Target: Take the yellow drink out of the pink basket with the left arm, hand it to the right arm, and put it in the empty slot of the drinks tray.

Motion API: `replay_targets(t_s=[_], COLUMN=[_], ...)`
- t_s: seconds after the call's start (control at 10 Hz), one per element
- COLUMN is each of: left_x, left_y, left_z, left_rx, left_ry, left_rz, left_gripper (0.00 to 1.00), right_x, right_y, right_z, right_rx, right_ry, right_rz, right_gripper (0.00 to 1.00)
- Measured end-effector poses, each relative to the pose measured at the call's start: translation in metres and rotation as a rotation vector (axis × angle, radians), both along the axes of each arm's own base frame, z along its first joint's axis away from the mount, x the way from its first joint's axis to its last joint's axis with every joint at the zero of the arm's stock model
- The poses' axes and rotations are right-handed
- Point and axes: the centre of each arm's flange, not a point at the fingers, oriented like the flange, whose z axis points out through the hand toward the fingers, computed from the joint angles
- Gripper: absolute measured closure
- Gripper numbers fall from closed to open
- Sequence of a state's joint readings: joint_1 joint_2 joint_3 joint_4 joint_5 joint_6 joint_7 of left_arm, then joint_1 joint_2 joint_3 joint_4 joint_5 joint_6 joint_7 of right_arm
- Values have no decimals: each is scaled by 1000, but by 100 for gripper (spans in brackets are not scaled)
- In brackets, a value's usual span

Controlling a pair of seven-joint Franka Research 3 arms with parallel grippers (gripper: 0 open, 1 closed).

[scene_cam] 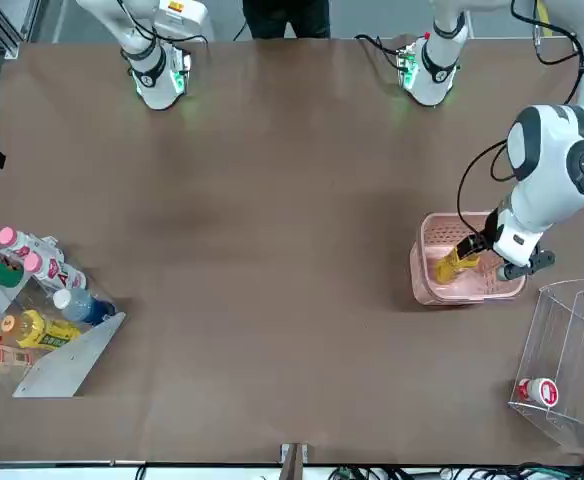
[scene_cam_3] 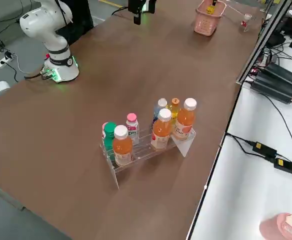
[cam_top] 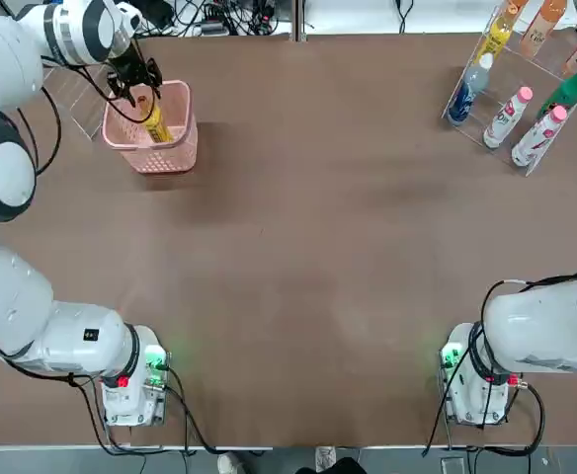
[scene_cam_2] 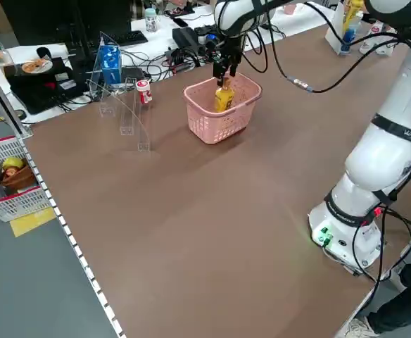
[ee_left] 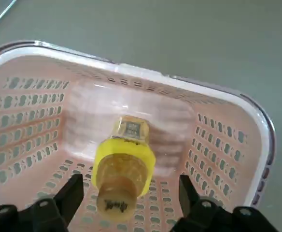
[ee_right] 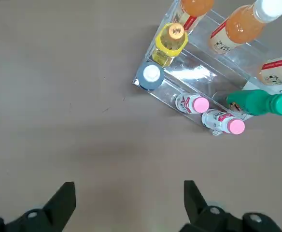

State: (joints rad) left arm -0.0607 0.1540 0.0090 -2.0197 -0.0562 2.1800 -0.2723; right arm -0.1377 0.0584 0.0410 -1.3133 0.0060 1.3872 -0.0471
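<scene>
Left wrist view: yellow drink [ee_left: 123,166] between the left end effector's [ee_left: 130,195] wide-apart fingers.

Basket [ee_left: 218,130] pink, perforated; bottle inside [ee_left: 124,169] yellow; tabletop [cam_top: 298,247] brown; soda bottle [ee_right: 261,102] green; milk-drink bottles [cam_top: 524,128] white, pink caps

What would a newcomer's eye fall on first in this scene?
Probably the pink perforated plastic basket on the left arm's side, with a yellow bottle inside and the left gripper over it, its open jaws on either side of the bottle. Next, likely the clear plastic tray of colourful bottles on the right arm's side, where the green bottle stands out among orange, pink-capped, blue and yellow ones.
</scene>
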Motion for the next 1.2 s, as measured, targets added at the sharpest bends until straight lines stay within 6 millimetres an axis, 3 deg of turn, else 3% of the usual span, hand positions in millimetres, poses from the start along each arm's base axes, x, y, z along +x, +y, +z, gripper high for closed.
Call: replay_targets(t_s=[0.4,1.2], left_x=[-2,-2], left_y=[0,1], left_z=[-1,1], left_rx=[0,0], left_ry=[3,0], left_rz=[1,2], left_gripper=[27,44], right_x=[0,0], right_y=[0,0], right_z=[0,0], right_rx=[0,0], right_ry=[0,0], right_rz=[0,0], right_gripper=[1,1])
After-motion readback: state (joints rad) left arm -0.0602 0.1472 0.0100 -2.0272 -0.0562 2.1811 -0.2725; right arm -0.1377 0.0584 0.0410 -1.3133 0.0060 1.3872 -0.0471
